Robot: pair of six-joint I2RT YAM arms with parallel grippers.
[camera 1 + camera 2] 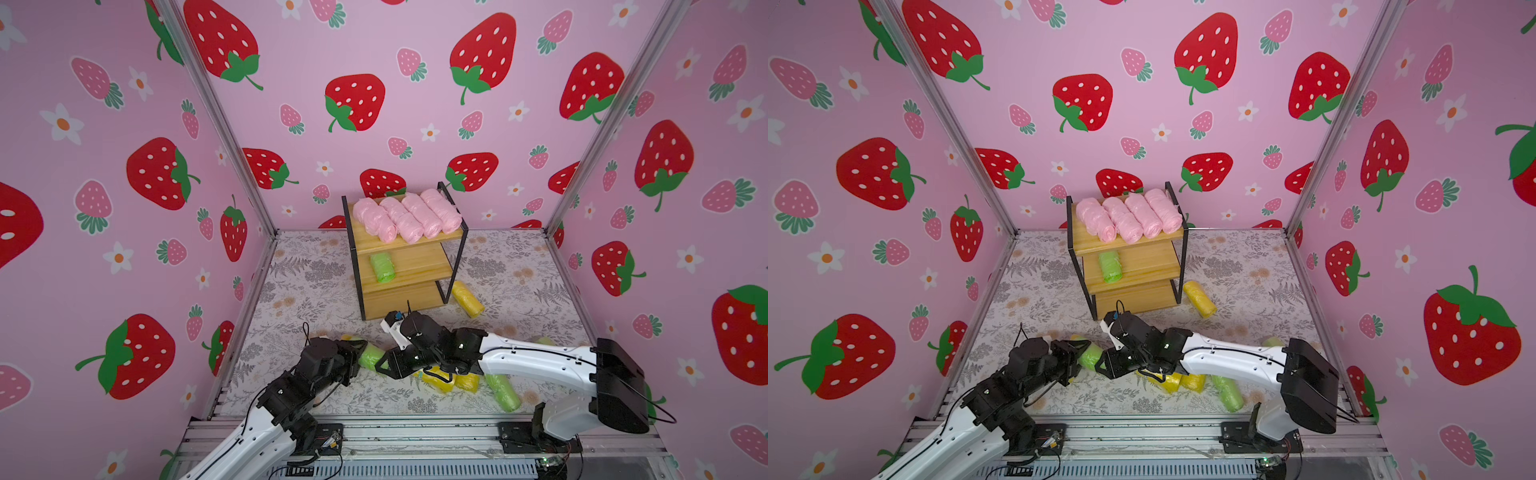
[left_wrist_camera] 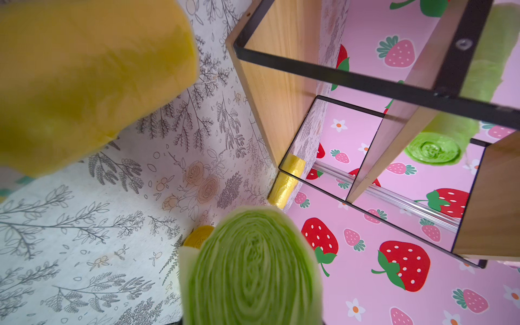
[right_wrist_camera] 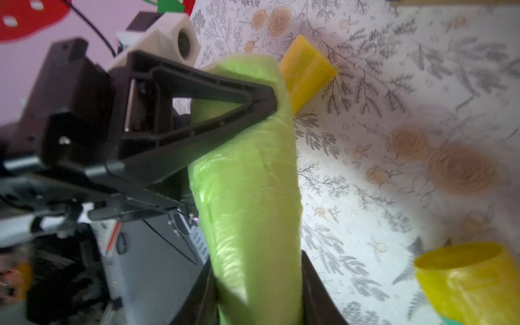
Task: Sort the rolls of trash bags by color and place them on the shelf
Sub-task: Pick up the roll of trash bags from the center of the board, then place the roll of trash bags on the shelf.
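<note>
In a top view, a 3-board wooden shelf stands at frame centre on the flower-patterned table. 4 pink rolls lie side by side on its top board, and 1 green roll lies on the middle board. On the table, 1 yellow roll lies just right of the shelf; 2 yellow rolls and a second green roll lie at lower centre.

Top views look down over everything; both wrist cameras closely share one green roll.
</note>
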